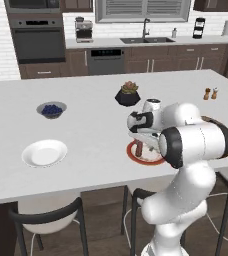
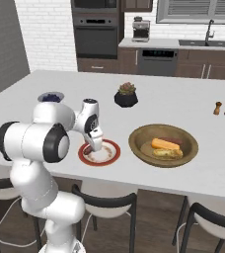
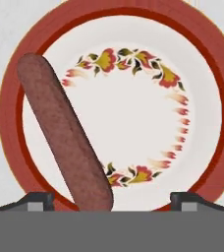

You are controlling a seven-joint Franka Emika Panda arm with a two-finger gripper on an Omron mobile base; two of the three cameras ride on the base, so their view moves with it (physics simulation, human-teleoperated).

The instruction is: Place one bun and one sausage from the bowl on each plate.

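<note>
The two-finger gripper (image 2: pixel 93 147) hangs directly over the round white plate with the broad red-orange rim (image 3: pixel 213 64) (a floral ring decorates its centre). In the hand view, the slim reddish-brown sausage (image 3: pixel 62 130) slants from 11 o'clock down to 6 o'clock across the plate, its lower end between the spread fingertips (image 3: pixel 41 201), which stand well apart on either side; whether they touch it I cannot tell. The wide brown wooden bowl (image 2: pixel 137 139) sits at 3 o'clock of this plate with golden-orange buns (image 2: pixel 165 144) inside. The plain white round plate (image 1: pixel 44 152) lies well apart at 9 o'clock.
</note>
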